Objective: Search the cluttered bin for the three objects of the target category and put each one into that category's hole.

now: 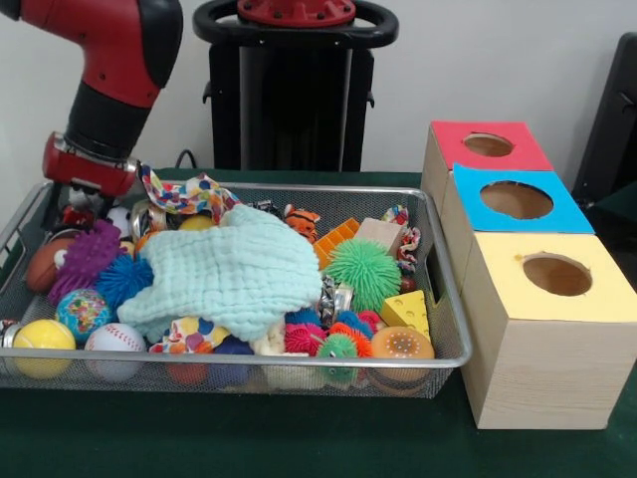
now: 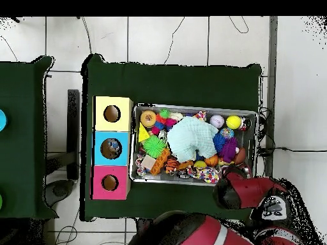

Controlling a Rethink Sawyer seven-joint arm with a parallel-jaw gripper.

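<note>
Nearest in the mesh bin [image 1: 438, 363] sit a yellow ball [image 1: 42, 345], baseball [image 1: 114, 344] and orange donut toy [image 1: 401, 347]. A mint cloth [image 1: 234, 274] buries the middle stuff. Right of it: 3 hole boxes, yellow [image 1: 553, 329], blue [image 1: 513, 204], red [image 1: 485, 146]. Far left, the gripper [image 1: 88, 204] dips behind toys, it's open.
</note>
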